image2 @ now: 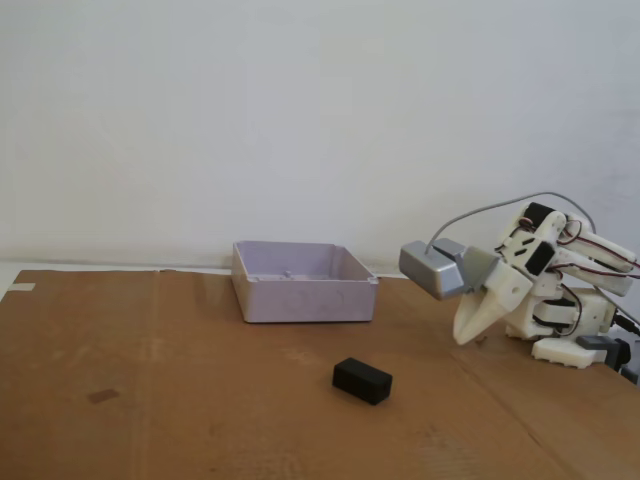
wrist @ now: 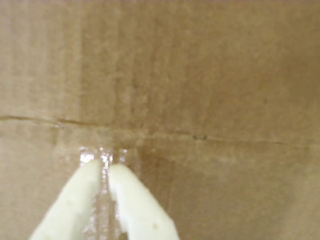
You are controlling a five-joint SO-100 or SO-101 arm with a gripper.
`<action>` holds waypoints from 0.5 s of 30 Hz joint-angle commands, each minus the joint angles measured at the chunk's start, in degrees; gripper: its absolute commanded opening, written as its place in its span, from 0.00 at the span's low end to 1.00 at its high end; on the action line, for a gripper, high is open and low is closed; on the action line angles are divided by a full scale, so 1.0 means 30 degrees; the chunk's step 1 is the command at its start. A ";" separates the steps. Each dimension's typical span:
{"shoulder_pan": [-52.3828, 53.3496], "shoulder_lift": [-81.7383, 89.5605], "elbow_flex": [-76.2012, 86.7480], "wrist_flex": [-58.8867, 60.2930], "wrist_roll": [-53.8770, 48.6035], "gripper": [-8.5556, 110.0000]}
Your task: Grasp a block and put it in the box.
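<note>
No text, label, brand, number or sign can be read in either view. The cardboard (image2: 200, 400) at the bottom of the fixed view shows only creases and a dark smudge.

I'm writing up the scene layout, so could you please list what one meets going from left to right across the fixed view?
The box → the block → the grey camera housing → the gripper, its fingers together → the folded arm, all on the cardboard sheet.

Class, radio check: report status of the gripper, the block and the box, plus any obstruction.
Gripper shut, empty, tucked low near the arm's base. Block lies on the cardboard, untouched, in front of the box. Nothing in the way.
</note>
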 commanded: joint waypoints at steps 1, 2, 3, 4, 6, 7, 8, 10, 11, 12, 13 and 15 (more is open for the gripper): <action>-0.0029 0.0381 0.0820 0.3369 0.0117 0.08; -0.0029 0.0381 0.0820 0.3369 0.0117 0.08; -0.0029 0.0381 0.0820 0.3369 0.0117 0.08; -0.0029 0.0381 0.0820 0.3369 0.0117 0.08; -0.0029 0.0439 0.0820 0.3369 0.0117 0.08; -0.0029 0.0469 0.0820 0.3369 0.0117 0.08; -0.0029 0.0469 0.0820 0.3369 0.0117 0.08; -0.0029 0.0469 0.0820 0.3281 0.0234 0.08; -0.0029 0.0439 0.0820 0.3105 0.0234 0.08; -0.0029 0.0410 0.0820 0.3105 0.0264 0.07; -0.0029 0.0352 0.0820 0.3076 0.0264 0.07; -0.0029 0.0293 0.0791 0.3076 0.0117 0.07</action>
